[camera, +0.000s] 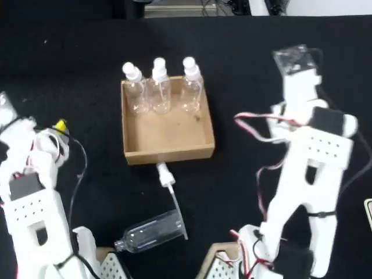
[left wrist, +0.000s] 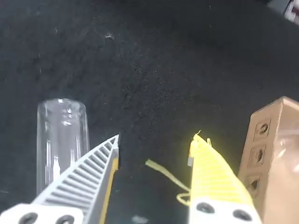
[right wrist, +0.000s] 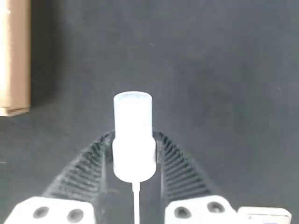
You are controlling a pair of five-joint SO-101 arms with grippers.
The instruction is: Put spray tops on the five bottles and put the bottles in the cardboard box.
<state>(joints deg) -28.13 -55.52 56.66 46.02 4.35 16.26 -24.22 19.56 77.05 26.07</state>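
Right claw grips a spray top; left claw gapes empty, a bottle just beside.

1. Your left arm: white printed shell, rows of small holes, black servo, thin black cable.
2. Your left claw: one white ribbed finger, one yellow; loose yellow strand; 2 screws per base.
3. Your right arm: white shell w/ slot, black servos, red & white wires.
4. Your right claw: dark ribbed fingers, white bases w/ screws.

Left arm jaws apart, right arm jaws clamped.
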